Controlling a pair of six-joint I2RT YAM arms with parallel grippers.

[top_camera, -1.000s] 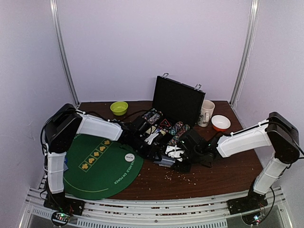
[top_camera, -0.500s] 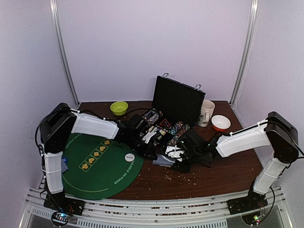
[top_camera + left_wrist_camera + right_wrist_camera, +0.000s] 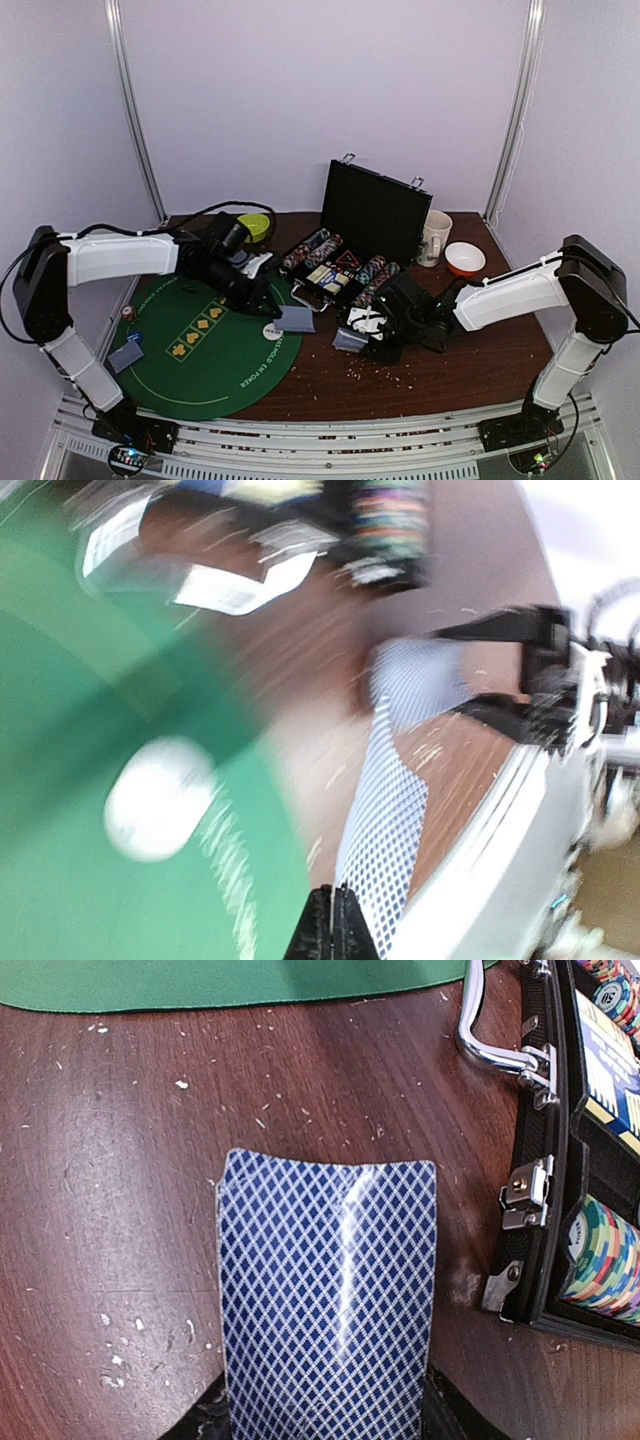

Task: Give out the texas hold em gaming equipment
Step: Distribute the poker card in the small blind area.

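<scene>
- The black case (image 3: 375, 210) stands open just beyond the right gripper (image 3: 366, 333) and off to the right of the left gripper (image 3: 266, 293). Its tray holds rows of poker chips (image 3: 316, 246) and blue-and-yellow boxes (image 3: 328, 276).
- The left gripper is pinched tight on a single card (image 3: 295, 318) that juts past its fingertips.
- The right gripper clasps a deck (image 3: 328, 1300) at a narrow spread, over the table (image 3: 110, 1210) beside the case's latch.
- The dealer disc (image 3: 272, 329) lies on the green mat (image 3: 200, 370) just below the left gripper; its print is unreadable.
- The mat's edge lettering ends in "POKER".
</scene>
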